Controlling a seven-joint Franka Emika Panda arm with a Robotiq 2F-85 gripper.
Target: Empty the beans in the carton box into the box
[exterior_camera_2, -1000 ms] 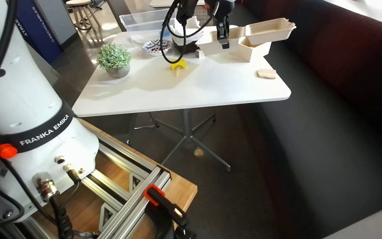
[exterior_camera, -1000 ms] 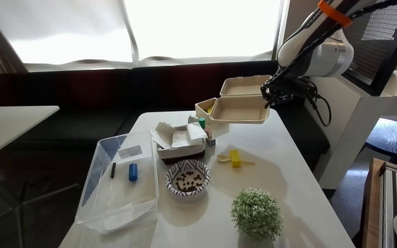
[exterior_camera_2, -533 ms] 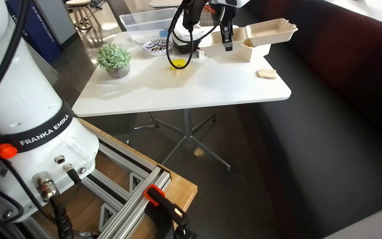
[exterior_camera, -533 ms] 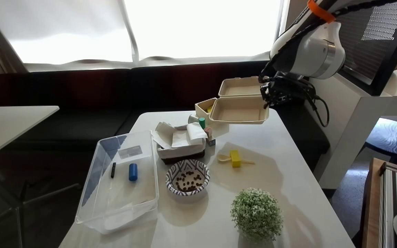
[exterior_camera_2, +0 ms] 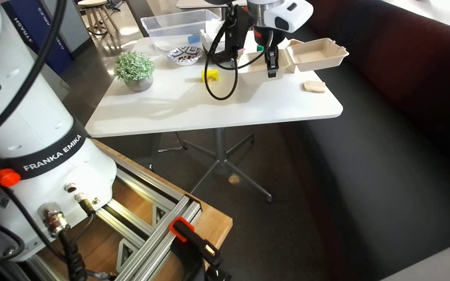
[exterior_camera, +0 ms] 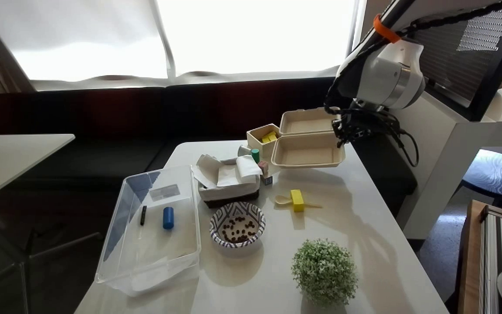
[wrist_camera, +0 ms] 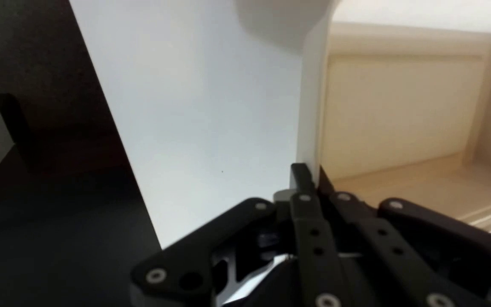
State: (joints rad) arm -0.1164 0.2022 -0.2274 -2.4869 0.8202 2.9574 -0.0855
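Observation:
The open tan carton box hangs from my gripper at the far end of the table, its lid folded back. My gripper is shut on its side wall; in the wrist view the gripper has one finger inside and one outside. The visible inside of the carton box holds no beans. The dark beans lie in a blue-and-white patterned bowl on the table. The carton is low over the table; I cannot tell whether it touches it.
A clear plastic bin stands left of the bowl. A paper-lined basket and a small tan box with yellow blocks stand near the carton. A spoon lies by a yellow block. A plant stands in front.
My gripper has lowered the carton box towards the table and shifted it slightly towards the robot base. The yellow blocks in the small tan box show more now. The beans have not moved.

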